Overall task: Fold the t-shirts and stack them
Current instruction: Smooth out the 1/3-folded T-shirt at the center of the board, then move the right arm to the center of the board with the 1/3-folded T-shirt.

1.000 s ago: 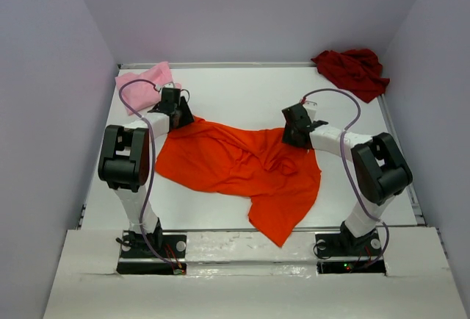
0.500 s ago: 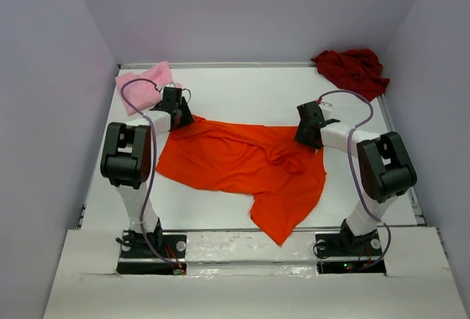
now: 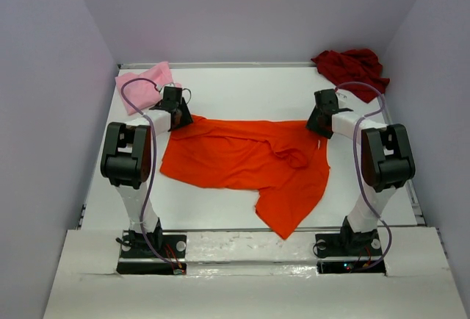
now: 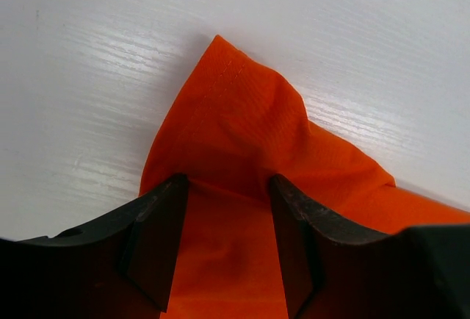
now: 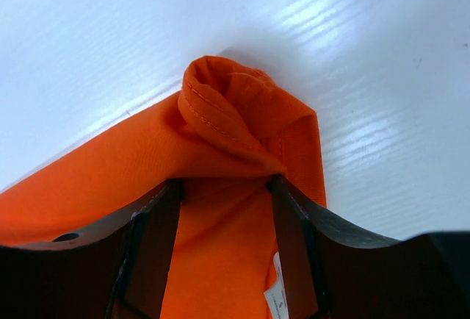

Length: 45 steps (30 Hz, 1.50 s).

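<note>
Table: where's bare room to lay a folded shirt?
Free: the far middle of the table, between the pink shirt and red shirt, beyond the orange shirt. A smaller patch near left, under the orange hem. Crowded: centre and both far corners.

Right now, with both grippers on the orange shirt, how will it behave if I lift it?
The orange t-shirt will probably sag between the left gripper and right gripper: it already lies in soft folds. It looks light and thin, bunching at each pinch. The loose lower flap near the table's front edge would likely dangle and drag.
</note>
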Each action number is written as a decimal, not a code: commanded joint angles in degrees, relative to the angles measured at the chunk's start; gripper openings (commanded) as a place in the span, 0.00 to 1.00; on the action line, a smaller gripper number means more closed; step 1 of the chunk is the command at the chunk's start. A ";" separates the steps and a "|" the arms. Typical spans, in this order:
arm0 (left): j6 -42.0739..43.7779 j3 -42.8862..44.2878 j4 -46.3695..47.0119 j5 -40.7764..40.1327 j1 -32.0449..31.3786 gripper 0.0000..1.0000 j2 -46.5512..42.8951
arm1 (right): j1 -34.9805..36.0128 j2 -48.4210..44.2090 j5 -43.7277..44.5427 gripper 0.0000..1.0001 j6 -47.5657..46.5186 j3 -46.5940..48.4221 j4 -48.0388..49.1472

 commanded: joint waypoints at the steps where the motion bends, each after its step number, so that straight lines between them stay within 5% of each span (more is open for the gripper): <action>1: 1.19 1.95 -1.49 -1.52 0.71 0.61 -0.69 | -1.35 1.92 -0.88 0.58 -1.13 3.07 0.54; 9: 1.45 2.39 -1.93 -1.17 1.06 0.61 -0.51 | -1.96 5.53 -2.99 0.57 -2.10 8.52 -0.51; 27: 1.89 3.00 -2.28 0.32 3.79 0.61 -0.51 | -4.42 22.22 -7.82 0.58 -9.40 40.51 -11.67; 37: 1.98 1.86 -1.59 -0.65 4.40 0.61 -4.90 | -5.13 18.20 -17.58 0.57 -10.63 40.52 -11.41; 45: -0.22 -1.13 0.09 2.78 2.92 0.61 -16.42 | -3.19 5.72 -21.61 0.57 -9.05 30.51 -8.86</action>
